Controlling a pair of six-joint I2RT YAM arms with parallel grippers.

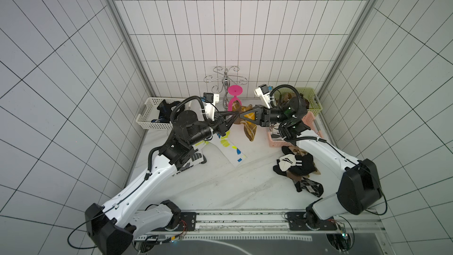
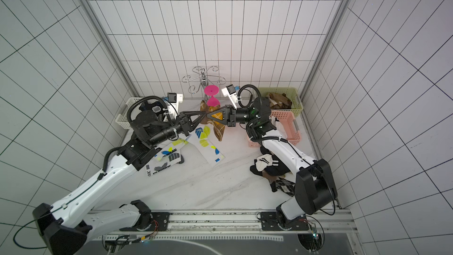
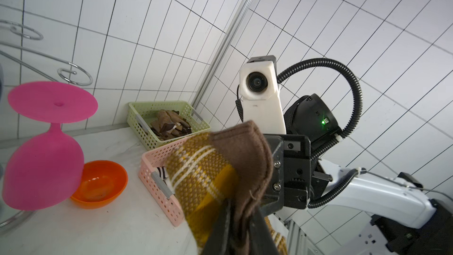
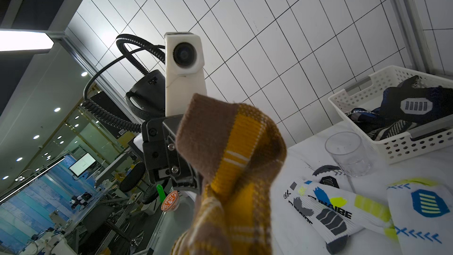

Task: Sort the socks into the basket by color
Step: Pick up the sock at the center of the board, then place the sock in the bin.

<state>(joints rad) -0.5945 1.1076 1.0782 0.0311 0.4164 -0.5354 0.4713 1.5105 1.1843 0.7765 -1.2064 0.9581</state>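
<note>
Mid-air just in front of the pink glass (image 1: 234,90), your right pincer (image 1: 241,118) is clamped on the brown-and-yellow sock (image 1: 250,131), and the left pincer (image 1: 234,118) grips it too; it looks light and floppy, so pinch the thick cuff.

In the lower middle of both top views, the surface (image 1: 215,192) lies bare and wide between the left arm (image 1: 152,177) and the right arm (image 1: 326,153). Mid-frame the arms meet tip to tip. The brown-yellow sock (image 1: 250,128) hangs there, closing the way back to the pink glass (image 1: 234,99) and the wire rack (image 1: 224,79). The sock pile (image 1: 297,168) crowds the lower right, and white printed socks (image 1: 230,148) lie left of centre.
</note>
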